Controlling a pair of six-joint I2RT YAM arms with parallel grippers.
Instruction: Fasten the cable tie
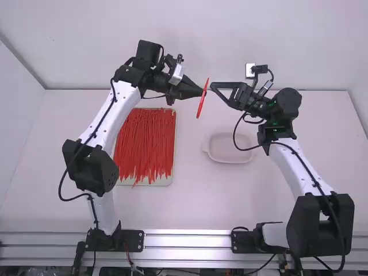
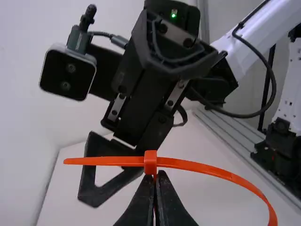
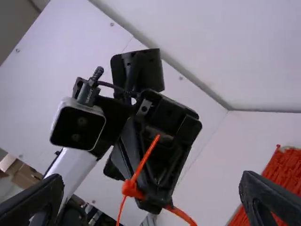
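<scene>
Cable tie [image 1: 201, 99]: one thin red plastic strip, bowed, above far edge of table [image 1: 190, 201]
Left gripper [image 1: 204, 90]: jaws clamped on its square head
Right gripper [image 1: 216, 87]: jaws spread wide, empty, just beside
Tray [image 1: 170, 181]: one, heaped with red ties [image 1: 146, 144]
Bowl [image 1: 211, 150]: one, white, shallow

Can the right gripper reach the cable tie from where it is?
Probably yes: the right gripper, open, faces the cable tie held aloft by the left gripper, with nothing between them.

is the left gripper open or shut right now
Shut. The left gripper has its tips pressed together with no gap, pinching the red cable tie at its head.
</scene>
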